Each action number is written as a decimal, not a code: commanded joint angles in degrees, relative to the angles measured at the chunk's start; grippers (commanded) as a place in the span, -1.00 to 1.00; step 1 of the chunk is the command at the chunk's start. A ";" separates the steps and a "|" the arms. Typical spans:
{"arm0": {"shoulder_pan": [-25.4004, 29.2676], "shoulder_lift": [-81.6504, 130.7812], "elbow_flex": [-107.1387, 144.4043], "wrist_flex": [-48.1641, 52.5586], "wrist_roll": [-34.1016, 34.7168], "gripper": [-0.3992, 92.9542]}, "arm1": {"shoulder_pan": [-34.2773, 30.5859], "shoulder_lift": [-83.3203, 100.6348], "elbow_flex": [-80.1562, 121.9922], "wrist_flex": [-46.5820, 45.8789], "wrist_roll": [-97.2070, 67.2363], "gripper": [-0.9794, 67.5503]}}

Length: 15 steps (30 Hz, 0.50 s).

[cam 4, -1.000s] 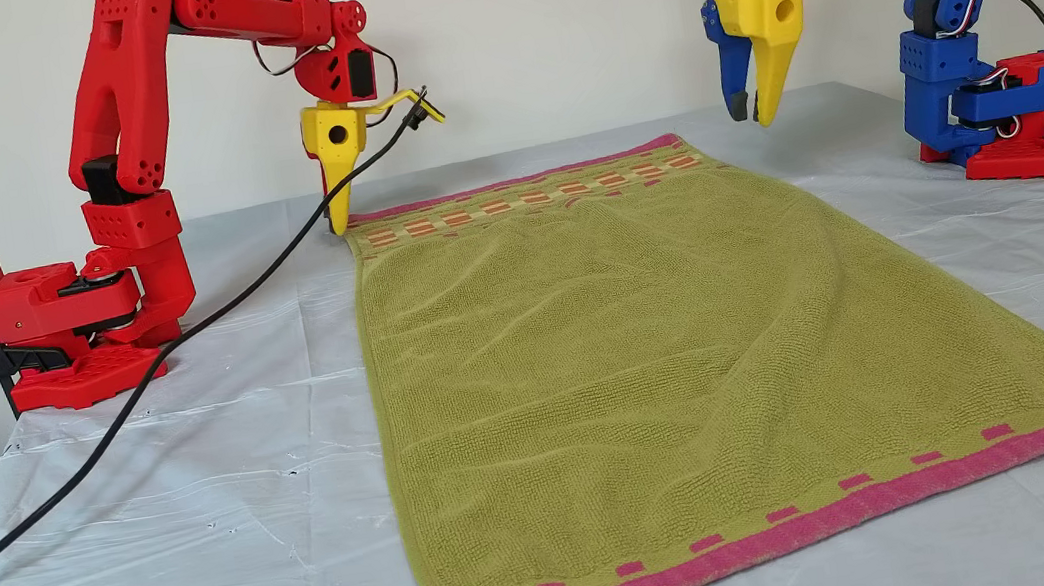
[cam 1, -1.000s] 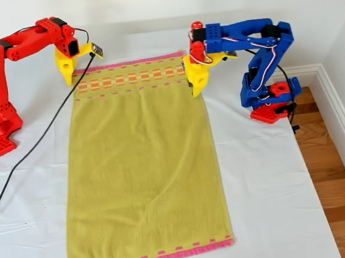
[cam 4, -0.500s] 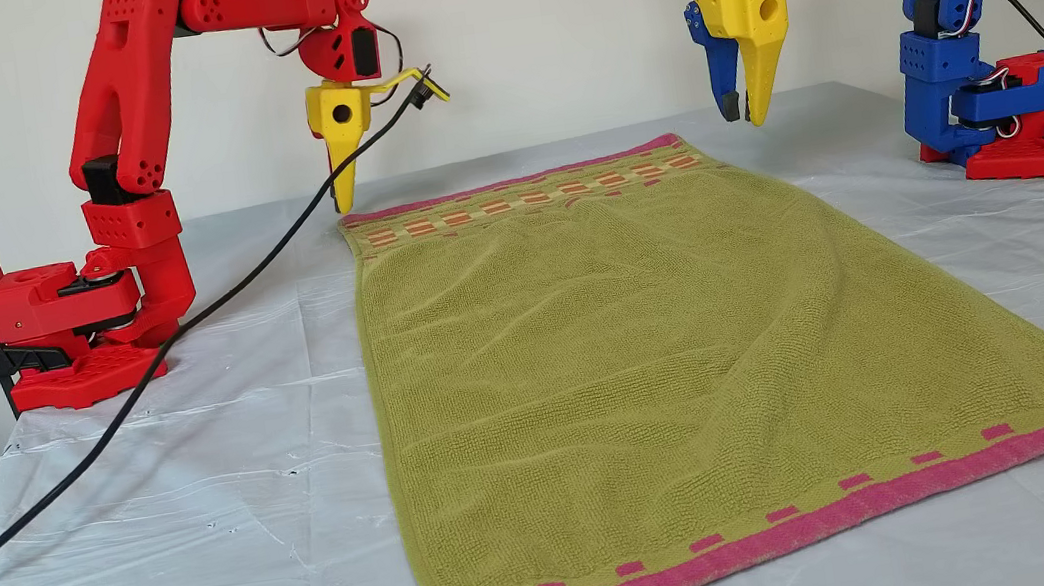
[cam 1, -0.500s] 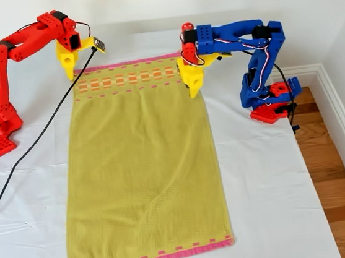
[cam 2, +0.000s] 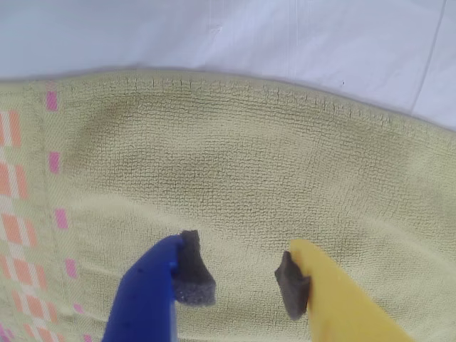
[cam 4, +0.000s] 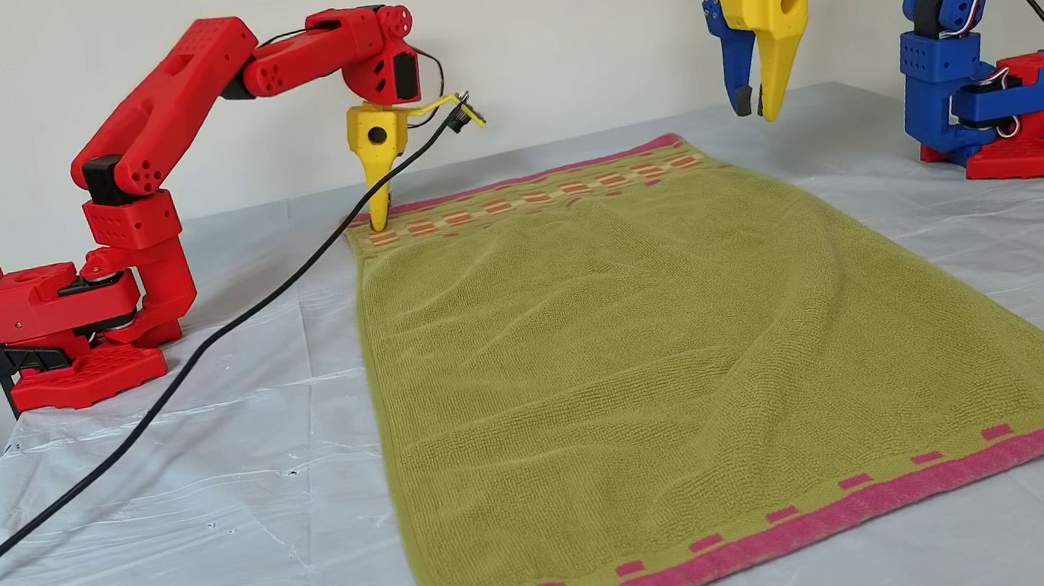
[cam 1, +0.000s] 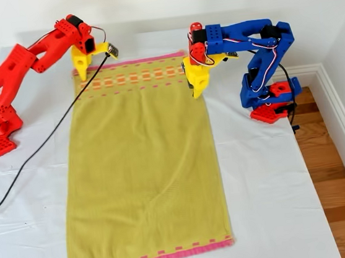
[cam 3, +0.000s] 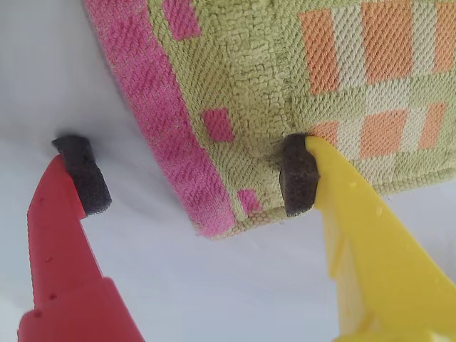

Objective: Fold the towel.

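One large yellow-green terry towel [cam 1: 142, 163] with pink hems lies flat on the white-covered surface [cam 1: 271, 174]. A black cable [cam 1: 32, 157] trails beside it. My second gripper [cam 3: 192, 178], fingers open, straddles a far corner; my first gripper [cam 2: 242, 281], fingers open, hovers over the opposite edge.

You see bright, even, diffuse light throughout; shadows on the white cloth [cam 4: 206, 496] are faint, with no glare. Wrist views are softer, edges slightly blurred.
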 commanded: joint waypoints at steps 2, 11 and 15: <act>0.79 -3.78 -11.95 1.14 3.25 0.13 | -0.88 2.81 -0.62 -0.26 0.18 -0.33; -0.97 20.48 25.93 1.05 -9.49 0.37 | -1.14 3.25 0.35 -2.02 0.62 -0.33; -2.72 20.13 25.58 0.97 -8.00 0.79 | -1.41 0.97 -1.05 -2.72 0.53 -0.33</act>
